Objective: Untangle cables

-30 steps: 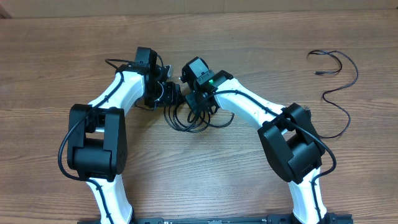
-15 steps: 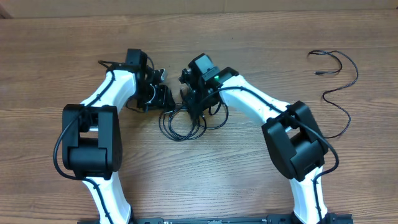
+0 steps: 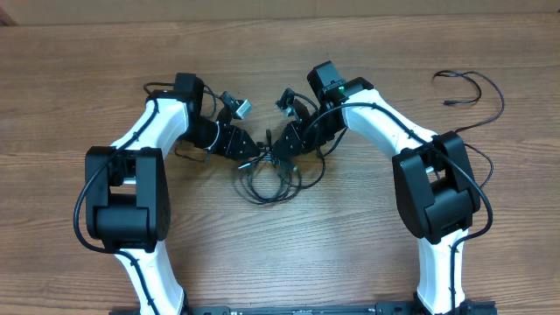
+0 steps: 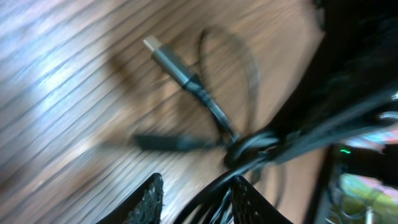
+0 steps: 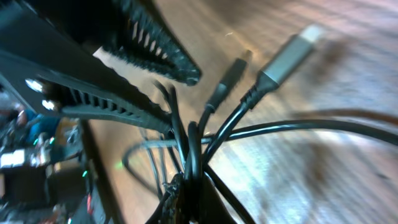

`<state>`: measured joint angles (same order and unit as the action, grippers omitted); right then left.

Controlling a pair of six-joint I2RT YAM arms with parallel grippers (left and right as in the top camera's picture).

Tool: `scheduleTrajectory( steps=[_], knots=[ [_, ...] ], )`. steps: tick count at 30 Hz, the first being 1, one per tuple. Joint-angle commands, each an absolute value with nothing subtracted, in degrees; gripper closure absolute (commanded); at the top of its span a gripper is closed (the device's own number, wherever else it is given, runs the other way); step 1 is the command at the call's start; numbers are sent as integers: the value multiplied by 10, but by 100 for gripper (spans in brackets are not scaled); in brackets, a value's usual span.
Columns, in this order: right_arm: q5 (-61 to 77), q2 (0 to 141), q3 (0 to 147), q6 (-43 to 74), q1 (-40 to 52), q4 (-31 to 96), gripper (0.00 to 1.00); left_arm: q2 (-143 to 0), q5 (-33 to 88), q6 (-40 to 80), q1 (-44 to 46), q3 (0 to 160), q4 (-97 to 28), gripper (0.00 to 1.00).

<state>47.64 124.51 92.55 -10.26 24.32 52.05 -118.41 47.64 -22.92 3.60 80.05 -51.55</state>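
Both wrist views are motion-blurred. The right wrist view cuts off its own fingertips at the bottom edge, so the pinch itself is hard to make out. The cables point(image 3: 267, 179) are black loops on the wooden table point(image 3: 350, 254) at centre, between the two arms, with the upper strands drawn into a knot where the grippers meet. The right gripper point(image 3: 282, 149) is clenched on a bunch of strands; its arm comes in from the right, elbow bent, wrist angled down and left. The left gripper point(image 3: 254, 150) has its ribbed fingers point(image 5: 146, 46) apart, strands running through the gap, no squeeze visible; wrist points right and down. A silver-tipped plug point(image 4: 169, 61) sticks out of the knot. A loose cable point(image 3: 479, 105) lies well apart at far right, its lower end lost behind the right arm.
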Motion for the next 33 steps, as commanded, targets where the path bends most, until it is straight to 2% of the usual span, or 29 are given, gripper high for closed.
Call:
scheduleTrajectory(
  steps=[1, 5, 11, 17, 23, 33],
  knots=[
    [583, 1224, 930, -186, 240, 528, 96, -1171, 673, -354, 18, 809, -517, 62],
    [600, 1224, 930, -185, 235, 526, 96, -1171, 669, -365, 21, 808, -516, 60],
    [611, 1224, 930, -194, 234, 528, 96, -1171, 565, -351, 34, 808, -503, 62],
    [614, 1224, 930, -200, 234, 529, 96, -1171, 585, -281, 30, 808, -446, 62],
    [619, 1224, 930, -200, 234, 529, 96, -1171, 550, -317, 58, 807, -491, 62],
    [627, 1224, 930, -200, 234, 529, 96, -1171, 519, -350, 93, 807, -522, 69]
  ],
)
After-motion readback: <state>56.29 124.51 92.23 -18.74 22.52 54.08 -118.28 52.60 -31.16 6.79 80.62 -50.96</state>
